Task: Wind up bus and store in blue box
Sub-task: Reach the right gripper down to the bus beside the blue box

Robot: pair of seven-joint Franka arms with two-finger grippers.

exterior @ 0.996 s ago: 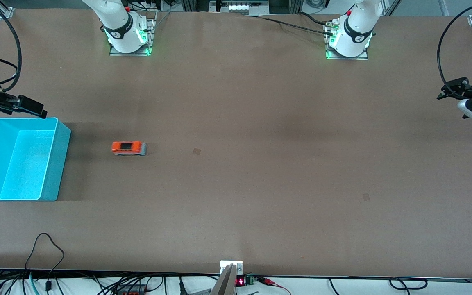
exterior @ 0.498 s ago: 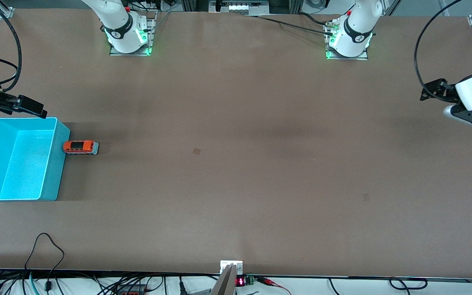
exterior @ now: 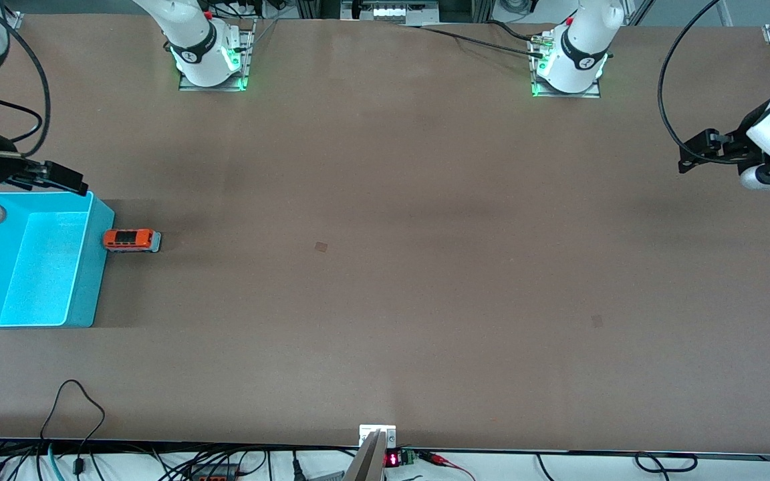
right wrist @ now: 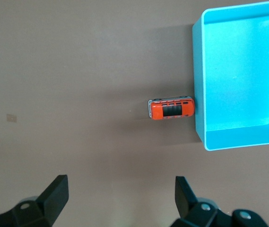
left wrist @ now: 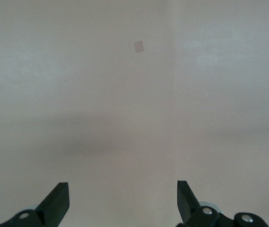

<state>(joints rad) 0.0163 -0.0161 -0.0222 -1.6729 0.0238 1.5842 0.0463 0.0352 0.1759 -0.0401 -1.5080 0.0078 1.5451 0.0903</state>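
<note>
Against blue box (exterior: 94,267) outer wall: orange toy bus (exterior: 131,240), upright on table (exterior: 385,267). Right gripper (right wrist: 120,191) over it, fingers apart, empty. Left gripper (left wrist: 123,201) waits, fingers apart.

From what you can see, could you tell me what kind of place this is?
Probably a robotics lab: two arm bases bolted to a brown table, cables along its edge, a bus and box.

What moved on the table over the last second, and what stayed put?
The bus rolled along the table toward the right arm's end and stopped with one end against the blue box; it has sat there for the last half second. The left end effector swung inward over the table at its own end, open and empty. The right end effector shifted slightly above the box's corner. The box stayed put.
</note>
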